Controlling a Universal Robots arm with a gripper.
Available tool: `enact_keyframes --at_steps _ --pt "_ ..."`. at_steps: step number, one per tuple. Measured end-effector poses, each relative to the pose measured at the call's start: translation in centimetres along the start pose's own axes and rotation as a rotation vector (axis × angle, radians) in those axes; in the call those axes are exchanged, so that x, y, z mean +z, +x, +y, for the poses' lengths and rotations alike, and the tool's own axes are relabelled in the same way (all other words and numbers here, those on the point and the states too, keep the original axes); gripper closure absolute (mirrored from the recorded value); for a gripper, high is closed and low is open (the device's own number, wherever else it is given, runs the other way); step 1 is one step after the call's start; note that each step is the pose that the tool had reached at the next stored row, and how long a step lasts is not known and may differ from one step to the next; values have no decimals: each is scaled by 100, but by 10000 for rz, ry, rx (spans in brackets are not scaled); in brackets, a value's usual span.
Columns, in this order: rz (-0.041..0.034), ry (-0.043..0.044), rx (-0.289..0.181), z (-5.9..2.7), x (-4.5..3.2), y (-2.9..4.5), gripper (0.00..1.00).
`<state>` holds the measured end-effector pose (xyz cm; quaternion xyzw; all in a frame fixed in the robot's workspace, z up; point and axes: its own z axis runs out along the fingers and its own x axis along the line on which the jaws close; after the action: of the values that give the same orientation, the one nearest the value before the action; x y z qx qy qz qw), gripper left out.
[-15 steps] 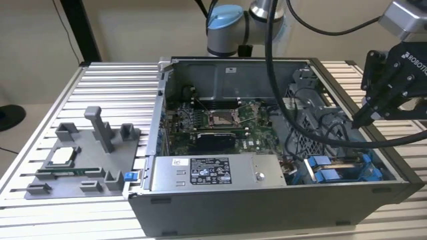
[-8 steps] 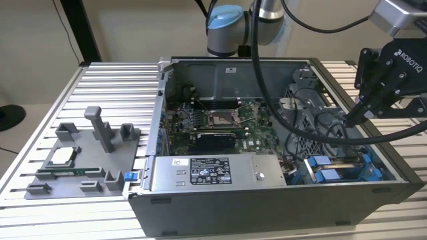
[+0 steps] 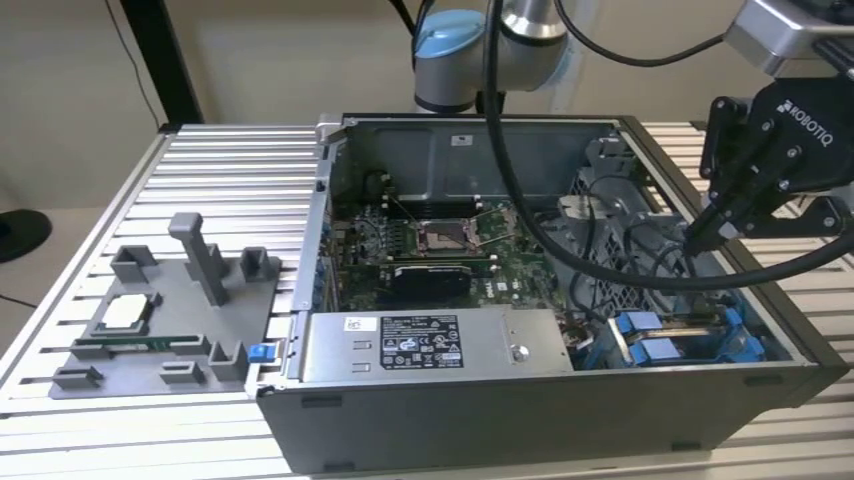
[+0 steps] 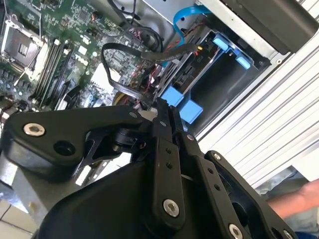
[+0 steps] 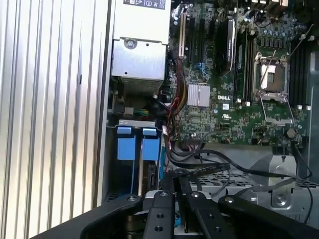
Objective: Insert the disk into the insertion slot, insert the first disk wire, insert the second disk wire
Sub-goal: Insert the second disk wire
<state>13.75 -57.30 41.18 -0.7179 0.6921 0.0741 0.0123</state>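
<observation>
From my remote station, the gripper hangs over the open computer case. Its black fingers are pressed tight together and slant down into the cavity beside the case wall on the exterior view's right. In the second wrist view the tips end right at a looping black cable, one of a tangle that crowds the gap between the motherboard and that wall. There is little free room around the tips. The insertion slot lies just below and in front of the gripper, in the case's near corner on the exterior view's right. It is a grey metal bay hemmed in by the case rim on two sides. Blue tabs mark its end in the first wrist view. Whether the disk sits behind those tabs I cannot tell from these angles. The grey labelled power-supply box fills the near edge of the case beside the bay, and the processor socket sits well apart, toward the middle. The case stands on a ribbed aluminium table, whose slats run along just outside the case wall. A grey parts fixture rests on the slats at the exterior view's left, apart from the case. Behind the table a plain beige wall closes the scene, with a black post leaning in front of it.
</observation>
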Motion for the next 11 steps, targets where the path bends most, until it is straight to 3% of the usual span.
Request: enact_keyframes --at_steps 4,11 --pt "23 192 -23 -5 45 6 100" --pt "25 312 -4 -15 172 24 100"
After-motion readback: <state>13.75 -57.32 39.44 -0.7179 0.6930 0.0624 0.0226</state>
